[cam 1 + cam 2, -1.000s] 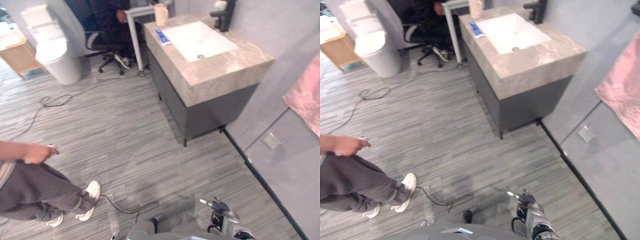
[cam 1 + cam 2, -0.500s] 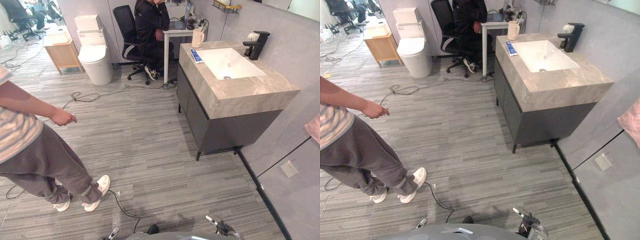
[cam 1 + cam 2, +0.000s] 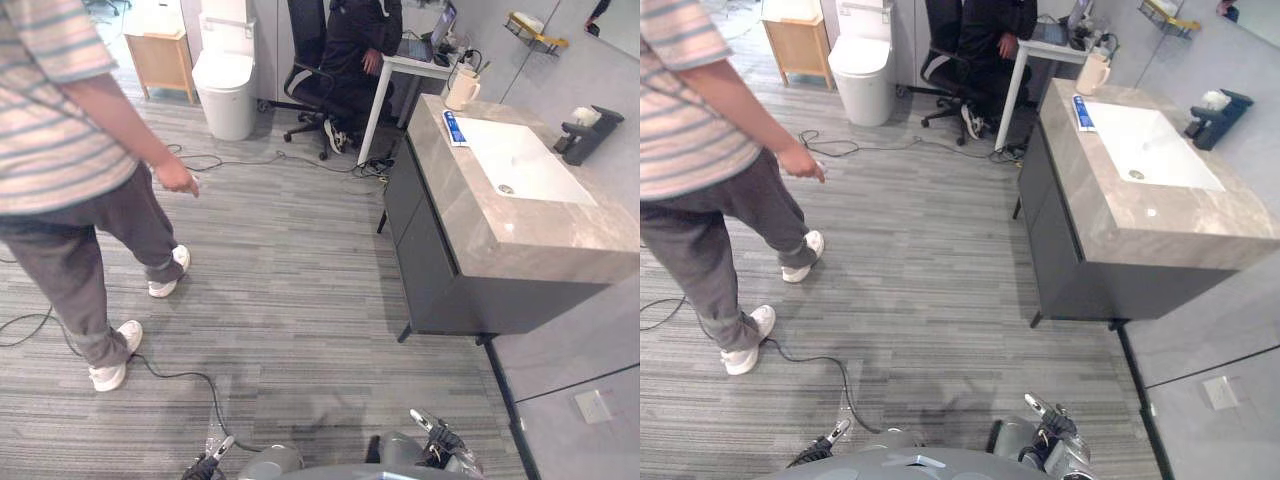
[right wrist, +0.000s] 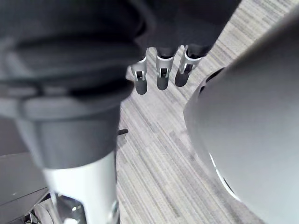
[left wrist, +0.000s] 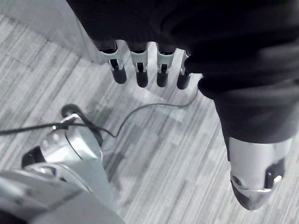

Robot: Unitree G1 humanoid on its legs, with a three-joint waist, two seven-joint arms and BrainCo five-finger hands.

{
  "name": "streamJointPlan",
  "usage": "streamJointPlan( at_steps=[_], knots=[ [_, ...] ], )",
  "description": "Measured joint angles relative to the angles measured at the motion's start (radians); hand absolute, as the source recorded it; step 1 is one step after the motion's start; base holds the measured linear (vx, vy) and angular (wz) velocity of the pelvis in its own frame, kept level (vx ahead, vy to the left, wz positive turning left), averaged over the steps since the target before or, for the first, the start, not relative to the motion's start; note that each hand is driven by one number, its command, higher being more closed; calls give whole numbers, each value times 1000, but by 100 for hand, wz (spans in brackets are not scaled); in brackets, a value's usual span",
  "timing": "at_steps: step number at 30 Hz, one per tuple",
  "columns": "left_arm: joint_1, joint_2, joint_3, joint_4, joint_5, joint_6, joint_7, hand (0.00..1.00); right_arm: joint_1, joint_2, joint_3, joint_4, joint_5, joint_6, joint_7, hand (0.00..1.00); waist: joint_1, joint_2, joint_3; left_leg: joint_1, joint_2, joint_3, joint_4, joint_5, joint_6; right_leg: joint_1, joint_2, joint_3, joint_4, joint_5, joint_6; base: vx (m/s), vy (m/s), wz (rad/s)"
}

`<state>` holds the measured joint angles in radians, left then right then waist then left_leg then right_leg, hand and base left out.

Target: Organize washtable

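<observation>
The washtable stands at the right, a grey cabinet with a marble top and a white sink. A black faucet rises at the wall side. A blue toothpaste tube lies on the top's far end, and a cream mug stands behind it. My right hand and left hand hang low at the bottom edge, far from the washtable. In the wrist views, the left hand and right hand have straight fingers over the floor and hold nothing.
A person in a striped shirt stands at the left. Another person in black sits on an office chair by a small white desk. A toilet, a wooden cabinet and floor cables are also there.
The camera has swung round, so the whole scene has shifted and more of the standing person shows. Both hands stay low and empty.
</observation>
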<state>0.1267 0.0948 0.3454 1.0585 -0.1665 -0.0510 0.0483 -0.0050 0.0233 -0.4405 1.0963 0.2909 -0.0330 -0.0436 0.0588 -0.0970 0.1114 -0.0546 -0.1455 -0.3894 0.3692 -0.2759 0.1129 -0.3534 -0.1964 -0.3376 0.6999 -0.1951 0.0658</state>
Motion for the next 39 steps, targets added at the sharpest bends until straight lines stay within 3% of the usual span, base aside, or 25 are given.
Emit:
streamJointPlan(
  at_steps=[2,4,5,6,7,8,9,13,16,17,18,19,20,21,22,25,27,29,31,33,35,36,37,38,39],
  knots=[
    [-9,-9,3,-2,9,-2,0,0,-1,7,-52,2,7,2,-6,0,-8,8,-4,4,-3,-9,10,-48,7,-11,43,-51,-169,11,-20,428,-199,45],
    [5,-23,13,1,37,3,-4,0,3,6,-93,1,20,3,-18,0,-25,38,-20,47,16,-34,47,-120,-18,43,106,-54,-261,44,-93,567,-332,41],
    [15,-40,20,5,37,5,-4,0,5,-1,-95,-1,37,1,-22,0,-22,64,-37,60,39,-28,96,-144,-52,71,141,-61,-280,44,-134,648,-343,10],
    [27,-62,44,-4,36,5,-8,0,5,-11,-95,-3,45,0,-26,0,-21,100,-51,-10,49,28,290,-126,-136,108,176,-72,-303,22,-152,640,-301,-21],
    [24,-79,54,-13,35,5,-11,0,-8,-6,-82,-8,45,0,-26,0,-18,113,-50,-77,50,96,483,-28,-251,169,204,-54,-347,11,-160,556,-261,-31],
    [29,-87,61,-13,35,5,-13,0,-10,-3,-67,-15,45,1,-26,0,-15,124,-48,-110,55,128,576,50,-265,207,221,-40,-378,9,-163,469,-215,-66],
    [34,-94,65,-12,35,5,-16,0,-16,5,-31,-31,46,0,-25,0,5,137,-43,-183,88,211,731,136,-263,274,255,5,-420,5,-170,319,-122,-77],
    [27,-88,57,-41,35,1,-21,0,-58,44,47,-24,44,9,-22,0,41,122,-28,-349,166,339,802,39,-159,445,251,128,-521,-1,-178,268,-124,-83],
    [29,-89,43,-38,35,-1,-16,0,-90,43,52,-28,44,8,-26,0,55,118,-25,-429,189,354,375,26,-164,547,199,185,-583,-15,-153,552,-18,-62],
    [33,-89,39,-39,35,-2,-12,0,-88,43,42,-29,44,1,-26,0,62,124,-30,-409,189,335,117,86,-177,577,183,200,-590,-33,-125,636,131,-53],
    [38,-86,29,-37,35,-2,-8,0,-73,44,29,-24,44,-4,-26,0,63,128,-39,-407,181,313,27,189,-167,602,169,222,-578,-64,-124,652,182,-51],
    [42,-84,22,-37,36,-2,-7,0,-63,44,31,-18,44,1,-25,0,65,128,-54,-404,164,321,47,222,-160,604,153,234,-553,-82,-106,634,205,-46],
    [41,-71,20,-28,37,-2,-4,0,-52,44,38,-12,44,1,-24,0,63,98,-57,-395,139,340,73,230,-138,579,115,249,-463,-108,-68,707,162,-49],
    [24,-44,21,-5,38,-2,3,0,-40,45,31,-17,44,0,-24,0,57,53,-39,-337,95,386,78,185,-99,489,44,299,-197,-90,-33,763,163,-39],
    [19,-33,13,1,38,1,4,0,-12,46,9,-30,43,-1,-23,0,40,42,-35,-289,66,393,96,144,-67,399,25,347,42,33,-18,589,132,-16],
    [-2,-26,9,-3,44,1,6,0,20,43,-23,-45,43,-3,-20,0,12,38,-16,-125,29,393,74,97,-19,231,12,390,449,109,1,274,80,15],
    [-22,-39,7,-9,50,0,7,0,23,36,-25,-62,42,-2,-10,0,5,52,-12,-2,32,376,-7,89,-6,125,50,364,495,69,-22,-1,-14,10],
    [-62,-46,-9,-12,59,-2,2,0,29,37,-24,-81,41,-9,3,0,-5,53,-15,51,41,349,-57,52,2,34,81,300,385,9,-24,-162,-31,33],
    [-96,-63,-23,-11,64,-2,0,0,28,36,-26,-83,42,-9,4,0,-8,51,-14,99,44,329,-61,-3,-12,-11,92,193,145,1,-22,65,-43,21],
    [-99,-88,-20,-24,67,-4,0,0,22,29,-24,-75,42,-8,1,0,-7,52,-18,151,48,320,-60,-71,-15,7,114,58,-267,47,-25,437,-97,13],
    [-94,-105,8,-25,67,-4,2,0,11,24,-21,-70,42,-1,-1,0,-20,69,-22,196,61,289,-56,-119,-35,8,142,51,-308,98,-73,648,-252,43],
    [-69,-120,15,-13,67,-4,1,0,14,4,11,-65,40,-1,-1,0,-25,106,-56,220,100,246,1,-148,-82,52,189,45,-324,134,-100,808,-351,66],
    [-76,-137,39,-18,67,-3,0,0,6,-6,37,-37,39,1,0,0,-24,123,-62,141,113,243,217,-122,-138,96,217,27,-348,139,-168,640,-267,44],
    [-73,-141,58,-23,66,-2,0,0,-3,-5,56,-31,38,2,0,0,-20,128,-64,91,114,246,337,-76,-204,122,225,26,-370,130,-178,403,-231,2],
    [-72,-141,83,-24,63,-1,0,0,-13,-2,94,-33,31,3,2,0,-13,128,-63,8,112,252,519,53,-243,169,238,41,-409,122,-178,297,-187,-48]
  ],
)
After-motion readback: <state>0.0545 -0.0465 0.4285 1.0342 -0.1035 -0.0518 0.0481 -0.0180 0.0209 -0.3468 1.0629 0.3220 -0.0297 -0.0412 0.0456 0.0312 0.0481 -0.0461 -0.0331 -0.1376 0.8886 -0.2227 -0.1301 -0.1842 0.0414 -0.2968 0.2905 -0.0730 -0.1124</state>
